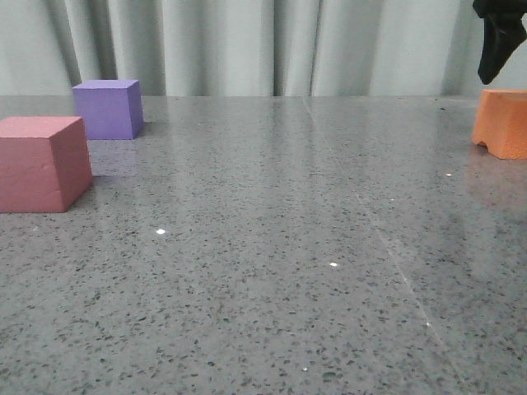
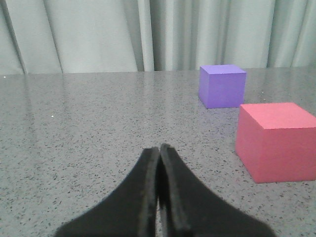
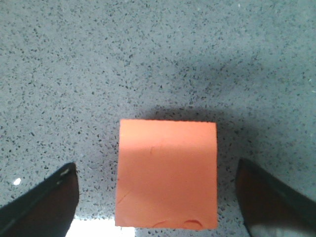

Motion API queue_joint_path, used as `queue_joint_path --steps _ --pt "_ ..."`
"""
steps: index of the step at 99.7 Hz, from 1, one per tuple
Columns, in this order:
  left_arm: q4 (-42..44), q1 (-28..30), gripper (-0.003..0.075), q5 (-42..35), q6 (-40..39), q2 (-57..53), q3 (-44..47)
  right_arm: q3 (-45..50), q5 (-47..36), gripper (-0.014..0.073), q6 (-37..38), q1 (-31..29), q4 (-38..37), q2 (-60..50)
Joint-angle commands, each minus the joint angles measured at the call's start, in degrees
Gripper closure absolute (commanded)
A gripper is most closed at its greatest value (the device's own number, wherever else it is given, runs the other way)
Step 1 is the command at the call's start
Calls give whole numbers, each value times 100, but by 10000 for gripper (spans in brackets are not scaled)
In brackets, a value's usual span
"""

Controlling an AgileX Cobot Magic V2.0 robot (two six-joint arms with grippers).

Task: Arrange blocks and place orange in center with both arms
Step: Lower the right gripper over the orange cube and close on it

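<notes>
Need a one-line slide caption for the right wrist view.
Open right pincer poised above the orange cube, fingers either side, not touching.

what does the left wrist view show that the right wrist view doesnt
Only the left wrist view shows the purple cube, the pink-red cube, the curtain and the left tool, shut on nothing. Only the right wrist view shows the orange cube between the open right tool's fingers, seen from above. Both show the speckled grey tabletop.
</notes>
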Motion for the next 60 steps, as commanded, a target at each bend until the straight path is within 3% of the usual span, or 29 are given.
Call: queue_joint_path --steps 1,60 --pt "2 -46 739 -477 -36 -191 318 -194 -323 -42 -23 -39 -72 -147" --pt "2 -46 739 -477 -36 -191 318 -194 -376 -9 -17 -39 -72 456"
